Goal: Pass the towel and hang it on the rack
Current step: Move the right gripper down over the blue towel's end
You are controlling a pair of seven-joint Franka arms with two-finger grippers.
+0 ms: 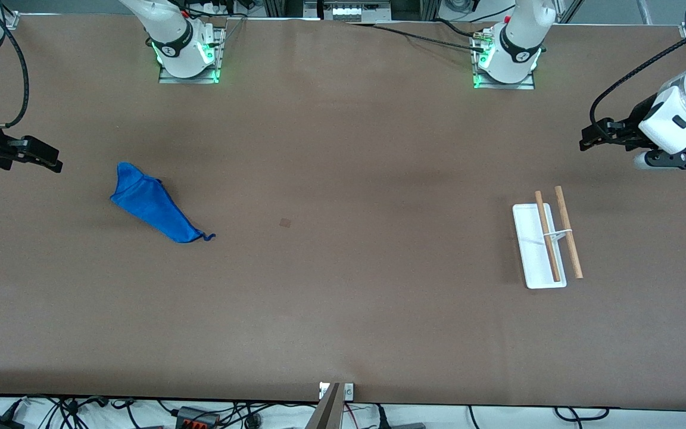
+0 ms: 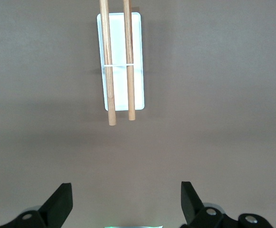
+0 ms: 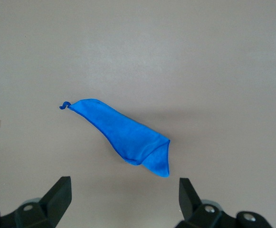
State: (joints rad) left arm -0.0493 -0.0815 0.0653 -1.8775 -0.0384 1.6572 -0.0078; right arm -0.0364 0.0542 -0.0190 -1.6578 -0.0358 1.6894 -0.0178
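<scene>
Right gripper (image 1: 57,164): mine, spread wide, holding nothing, up over the table's right-arm end.
Towel (image 1: 153,204): crumpled flat on the table, loop tag (image 1: 208,237) nearest the front camera.
Rack (image 1: 547,243): standing toward the left arm's end.
Left gripper (image 1: 584,143): mine too, wide open, empty, waiting in the air.

My open left gripper (image 2: 123,204) has bare table (image 1: 343,298) under it up to the rack (image 1: 539,244). My open right gripper (image 3: 123,202) meets only the crumpled towel (image 1: 152,205); between them nothing stands.
</scene>
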